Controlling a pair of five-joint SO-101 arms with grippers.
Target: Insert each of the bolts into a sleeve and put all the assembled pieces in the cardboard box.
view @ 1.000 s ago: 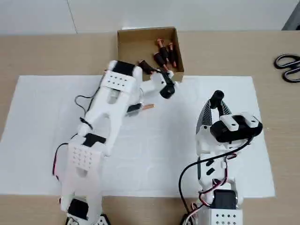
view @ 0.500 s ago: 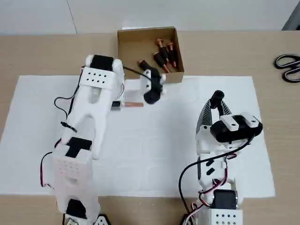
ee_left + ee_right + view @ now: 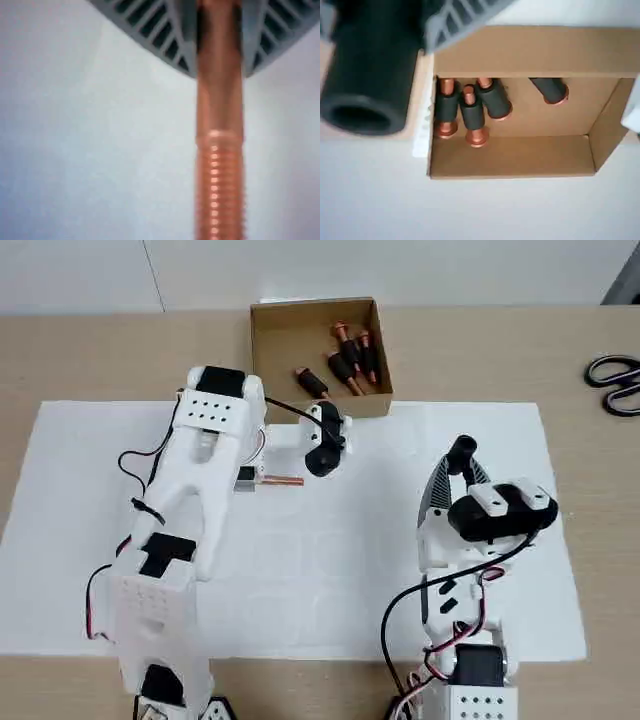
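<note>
My left gripper (image 3: 252, 478) is shut on a copper bolt (image 3: 285, 480), held level over the white mat just in front of the cardboard box (image 3: 290, 325). In the left wrist view the bolt (image 3: 219, 150) runs out from between the grey fingers (image 3: 150, 25), threaded end outward. My right gripper (image 3: 458, 468) holds a black sleeve (image 3: 462, 449) upright over the mat's right side. The right wrist view shows that sleeve (image 3: 367, 75) with its open bore facing the camera. Several assembled pieces (image 3: 345, 355) lie inside the box (image 3: 520, 155).
A white mat (image 3: 340, 570) covers the table's middle. Scissors (image 3: 615, 380) lie on the bare wood at the far right. A black servo of the left arm (image 3: 325, 445) hangs between the bolt and the box's front wall.
The left arm has swung back to the left from the box's front corner, carrying the bolt with it. The right arm and its sleeve have stayed still.
</note>
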